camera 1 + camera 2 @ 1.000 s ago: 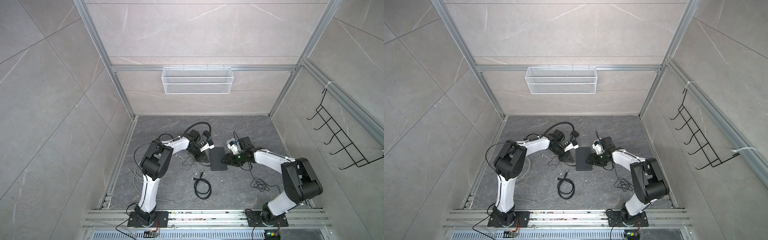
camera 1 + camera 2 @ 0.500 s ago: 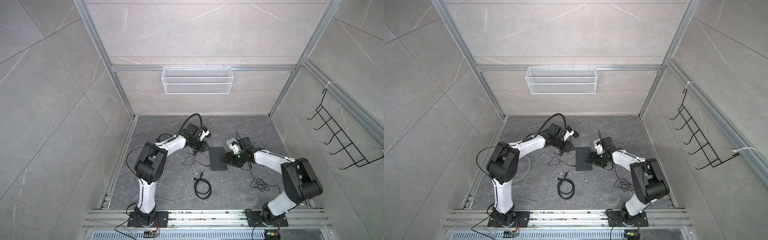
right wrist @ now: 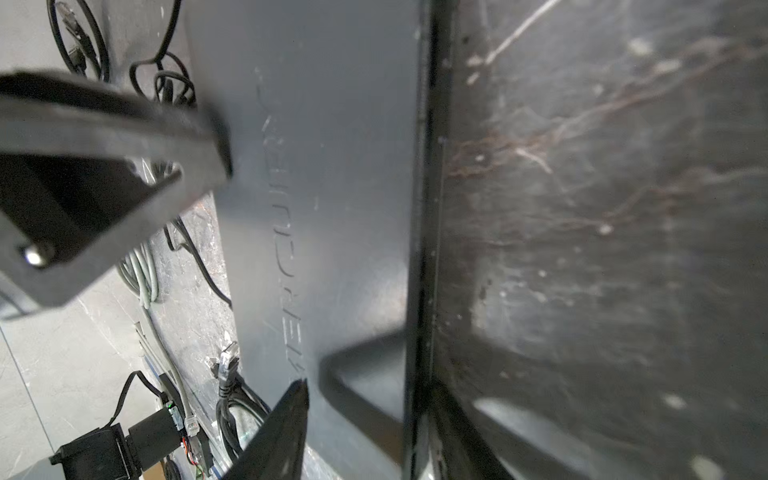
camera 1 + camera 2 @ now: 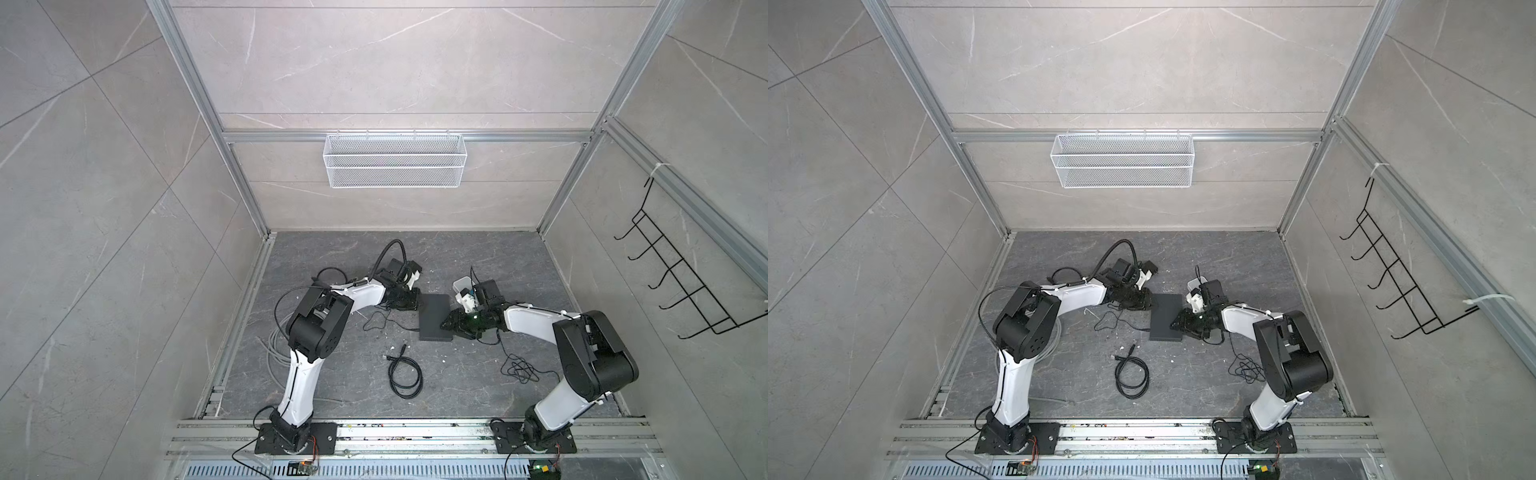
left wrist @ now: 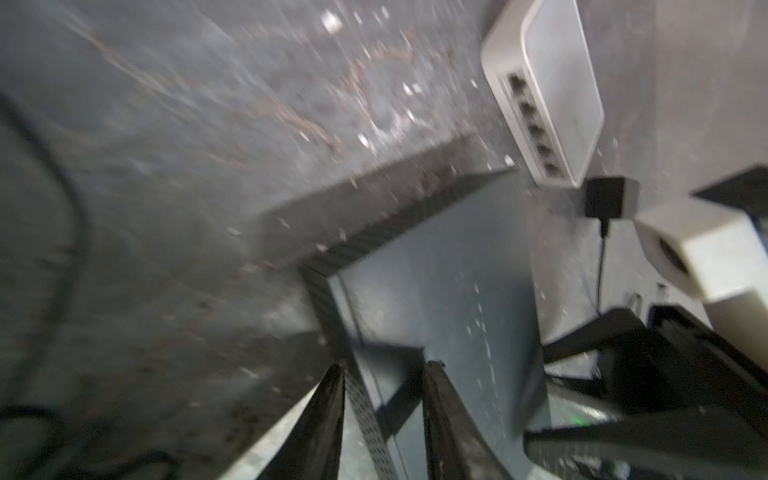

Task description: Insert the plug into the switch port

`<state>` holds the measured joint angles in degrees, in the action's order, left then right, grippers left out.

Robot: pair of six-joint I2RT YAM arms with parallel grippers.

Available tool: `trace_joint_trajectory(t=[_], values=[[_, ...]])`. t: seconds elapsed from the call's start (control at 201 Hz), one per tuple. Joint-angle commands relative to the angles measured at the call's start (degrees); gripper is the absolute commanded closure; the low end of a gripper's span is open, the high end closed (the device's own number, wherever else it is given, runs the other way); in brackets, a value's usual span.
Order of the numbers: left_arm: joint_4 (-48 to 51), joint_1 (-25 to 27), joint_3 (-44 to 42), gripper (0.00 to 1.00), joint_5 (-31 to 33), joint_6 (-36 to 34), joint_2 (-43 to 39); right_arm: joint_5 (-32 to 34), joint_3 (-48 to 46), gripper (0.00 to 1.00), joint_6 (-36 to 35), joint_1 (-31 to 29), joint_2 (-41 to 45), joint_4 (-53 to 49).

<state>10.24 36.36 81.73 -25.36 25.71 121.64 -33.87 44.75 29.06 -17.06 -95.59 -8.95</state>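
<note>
Found left gripper (image 5: 385, 368) part-open, fingers astride the vented edge of the dark box (image 4: 434, 318); couldn't tell whether clamped or just straddling. Same for right gripper (image 4: 448, 325): part-open, one finger over the box lid, the other down its side edge, grip unconfirmed. Saw nothing else in either. Spotted the plug (image 3: 227, 365) loose on the floor (image 4: 478, 257), on the end of the coiled black cable (image 4: 405, 376), just off the box's near-left corner, apart from both jaws. Read its long axis as pointing roughly at the box. Judged it on the left arm's side, neither jaw clearly closer. Saw no ports on the dark box; saw a port row only on the white switch (image 5: 544, 95) beyond it. Had both arms stretched low, forearms near flat, wrists at the box from opposite sides.
</note>
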Motion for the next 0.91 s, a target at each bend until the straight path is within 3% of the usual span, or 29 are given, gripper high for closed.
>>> trace_joint_trajectory(t=[0.0, 0.139, 0.304, 0.403, 0.597, 0.776, 0.901], values=[[0.0, 0.5, 3.1, 0.68, 0.4, 1.1, 2.0, -2.8, -1.1, 0.52, 0.8, -2.2, -2.1, 2.2], [1.0, 0.6, 7.7, 0.71, -0.5, 0.3, 4.2, -5.2, 1.3, 0.5, 1.8, -5.4, -4.5, 5.4], [3.4, 0.3, 16.2, 0.7, 1.5, -1.0, 8.6, -3.6, 6.0, 0.46, 7.4, -6.4, -8.4, 9.9], [3.8, -0.7, 19.5, 0.68, 3.5, -1.0, 10.5, -1.3, 9.2, 0.44, 7.7, -6.3, -9.1, 7.6], [3.7, -3.7, 23.5, 0.63, 5.7, -4.2, 9.9, -3.5, 13.1, 0.41, 2.3, -6.2, -7.0, -0.9], [18.0, -6.3, 36.4, 0.63, 4.6, -11.3, 10.4, -2.0, 11.4, 0.39, -1.8, -4.1, -2.6, -7.9], [24.3, -6.6, 38.3, 0.61, 11.0, -17.5, 8.1, -0.9, 8.7, 0.39, -3.0, -0.6, 1.0, -9.2]])
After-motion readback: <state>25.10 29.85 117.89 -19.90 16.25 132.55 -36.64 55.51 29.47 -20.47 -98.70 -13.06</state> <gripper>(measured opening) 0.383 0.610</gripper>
